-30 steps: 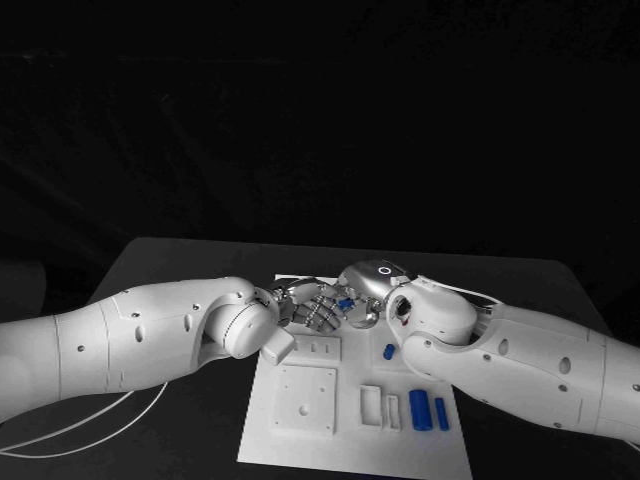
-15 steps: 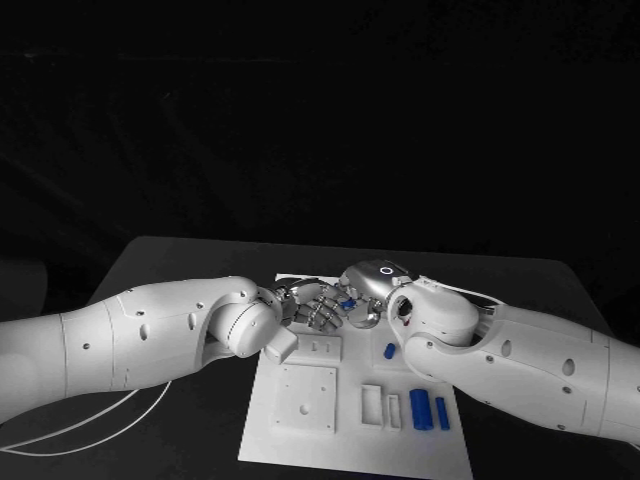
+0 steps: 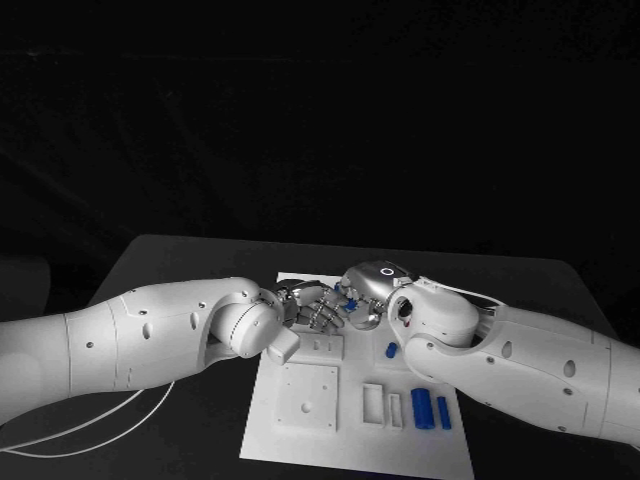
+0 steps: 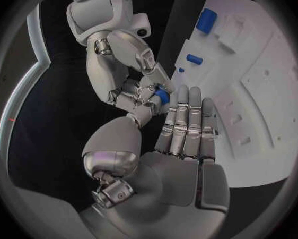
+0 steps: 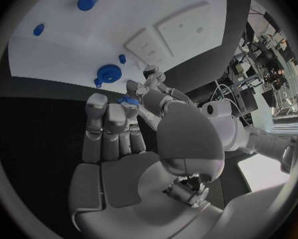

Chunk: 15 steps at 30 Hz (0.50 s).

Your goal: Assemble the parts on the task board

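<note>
Over the far end of the white task board (image 3: 299, 445) my two hands meet. My right hand (image 3: 366, 284) pinches a small blue part (image 4: 162, 95) at its fingertips; the same blue part (image 5: 129, 99) shows at the fingertips in the right wrist view. My left hand (image 4: 182, 138) holds its fingers straight and side by side, their tips right against that part. I cannot tell whether it grips it. A round blue toothed part (image 5: 109, 71) lies on the board just beneath the hands.
Two blue cylinders (image 3: 423, 407) (image 3: 443, 412) and a small blue piece (image 3: 389, 350) lie on the board's right side. Raised white blocks (image 3: 307, 397) (image 3: 371, 402) stand on its near half. A white cable (image 3: 104, 420) trails over the black table at the left.
Both hands stay together over the far end of the board. The blue part between them has hardly moved.
</note>
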Available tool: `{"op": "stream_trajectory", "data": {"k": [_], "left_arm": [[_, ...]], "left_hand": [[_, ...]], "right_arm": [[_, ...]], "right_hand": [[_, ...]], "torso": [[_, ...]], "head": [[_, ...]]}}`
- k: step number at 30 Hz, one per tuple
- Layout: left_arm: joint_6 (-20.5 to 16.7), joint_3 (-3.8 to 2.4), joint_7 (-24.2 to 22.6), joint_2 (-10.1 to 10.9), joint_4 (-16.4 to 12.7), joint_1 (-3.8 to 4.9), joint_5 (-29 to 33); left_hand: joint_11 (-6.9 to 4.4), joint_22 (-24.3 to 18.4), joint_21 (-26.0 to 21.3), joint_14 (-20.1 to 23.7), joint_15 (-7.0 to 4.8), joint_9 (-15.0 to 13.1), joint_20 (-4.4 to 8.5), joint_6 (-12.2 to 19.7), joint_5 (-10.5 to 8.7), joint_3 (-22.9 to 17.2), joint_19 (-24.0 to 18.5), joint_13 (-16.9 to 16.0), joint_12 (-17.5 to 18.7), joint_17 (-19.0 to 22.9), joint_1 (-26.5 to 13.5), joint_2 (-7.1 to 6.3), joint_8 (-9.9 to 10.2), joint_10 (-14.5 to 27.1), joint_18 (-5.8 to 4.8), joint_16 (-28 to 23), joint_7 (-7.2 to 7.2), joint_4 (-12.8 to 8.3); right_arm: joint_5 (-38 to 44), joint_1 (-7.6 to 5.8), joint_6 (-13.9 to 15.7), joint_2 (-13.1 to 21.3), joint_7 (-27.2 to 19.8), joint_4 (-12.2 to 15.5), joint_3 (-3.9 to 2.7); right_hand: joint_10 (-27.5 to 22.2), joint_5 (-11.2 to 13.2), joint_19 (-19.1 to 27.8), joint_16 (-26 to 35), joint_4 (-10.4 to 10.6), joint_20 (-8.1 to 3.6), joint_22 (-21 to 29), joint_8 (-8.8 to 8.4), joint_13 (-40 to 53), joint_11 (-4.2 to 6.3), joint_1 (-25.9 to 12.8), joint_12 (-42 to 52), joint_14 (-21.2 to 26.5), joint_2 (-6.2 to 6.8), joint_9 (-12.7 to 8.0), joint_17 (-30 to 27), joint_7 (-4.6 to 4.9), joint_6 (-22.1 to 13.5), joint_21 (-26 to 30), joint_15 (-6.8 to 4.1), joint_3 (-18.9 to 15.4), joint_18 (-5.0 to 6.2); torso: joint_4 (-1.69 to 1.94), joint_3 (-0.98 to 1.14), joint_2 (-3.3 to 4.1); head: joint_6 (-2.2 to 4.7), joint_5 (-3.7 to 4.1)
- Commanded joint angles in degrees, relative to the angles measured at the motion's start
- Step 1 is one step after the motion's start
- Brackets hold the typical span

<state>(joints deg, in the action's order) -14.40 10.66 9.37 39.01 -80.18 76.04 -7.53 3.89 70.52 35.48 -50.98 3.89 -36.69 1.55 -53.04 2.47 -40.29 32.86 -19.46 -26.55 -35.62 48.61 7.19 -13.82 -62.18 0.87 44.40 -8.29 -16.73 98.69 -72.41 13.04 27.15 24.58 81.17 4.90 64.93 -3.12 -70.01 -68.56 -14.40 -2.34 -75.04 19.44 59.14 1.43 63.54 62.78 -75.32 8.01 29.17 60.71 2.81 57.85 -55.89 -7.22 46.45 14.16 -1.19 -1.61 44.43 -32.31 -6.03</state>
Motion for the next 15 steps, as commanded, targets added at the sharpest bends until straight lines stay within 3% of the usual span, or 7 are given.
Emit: {"op": "stream_trajectory", "data": {"k": [1,10,15], "left_arm": [[-0.6,-0.28,-2.5,-0.6,-0.4,0.23,1.4],[-0.1,-0.28,-2.7,-0.5,-0.5,0.21,2.0],[0.4,-0.28,-2.4,-0.3,-0.7,0.20,2.1]], "left_hand": [[0.00,0.0,-0.3,-0.2,-0.03,0.2,-0.48,0.0,0.34,-2.0,-0.2,0.2,0.4,0.1,0.7,-0.08,-0.3,-0.8,-0.87,0.2,0.21,0.0],[-0.13,0.1,-0.3,-0.2,0.01,0.2,-0.58,-0.3,0.33,-2.9,-0.2,0.3,0.7,0.1,0.6,-0.01,-0.5,-1.1,-0.87,0.2,0.32,0.0],[0.08,0.2,-0.2,-0.1,0.12,0.3,-0.76,0.1,0.33,-2.7,-0.2,0.6,1.2,0.2,-0.6,-1.18,-0.3,-1.1,-0.87,0.1,0.13,0.0]], "right_arm": [[-0.3,0.37,-0.8,-0.9,-3.8,1.1,0.09],[-0.4,0.49,-0.8,-1.0,-3.9,0.3,0.13],[-0.4,0.61,-0.7,-1.0,-4.0,0.0,0.14]], "right_hand": [[0.2,0.3,-0.3,0.3,0.2,-0.05,-0.2,0.14,-0.1,0.14,-0.7,-0.3,-0.2,-0.02,0.1,-0.1,2.01,2.3,-0.1,-0.40,0.3,0.84],[0.2,0.3,-0.3,0.3,0.2,-0.04,-0.2,0.13,-0.1,0.13,-0.7,-0.3,-0.2,-0.01,0.1,-0.1,2.02,2.3,-0.1,-0.39,0.3,0.84],[0.3,0.3,-0.3,0.3,0.2,-0.04,-0.2,0.12,-0.1,0.13,-0.7,-0.3,-0.2,-0.02,0.1,-0.1,2.02,2.3,-0.1,-0.39,0.3,0.84]], "torso": [[0.02,0.00,0.03],[0.02,-0.02,0.05],[0.04,-0.02,0.04]], "head": [[0.00,-0.04],[0.13,-0.02],[0.14,0.01]]}}
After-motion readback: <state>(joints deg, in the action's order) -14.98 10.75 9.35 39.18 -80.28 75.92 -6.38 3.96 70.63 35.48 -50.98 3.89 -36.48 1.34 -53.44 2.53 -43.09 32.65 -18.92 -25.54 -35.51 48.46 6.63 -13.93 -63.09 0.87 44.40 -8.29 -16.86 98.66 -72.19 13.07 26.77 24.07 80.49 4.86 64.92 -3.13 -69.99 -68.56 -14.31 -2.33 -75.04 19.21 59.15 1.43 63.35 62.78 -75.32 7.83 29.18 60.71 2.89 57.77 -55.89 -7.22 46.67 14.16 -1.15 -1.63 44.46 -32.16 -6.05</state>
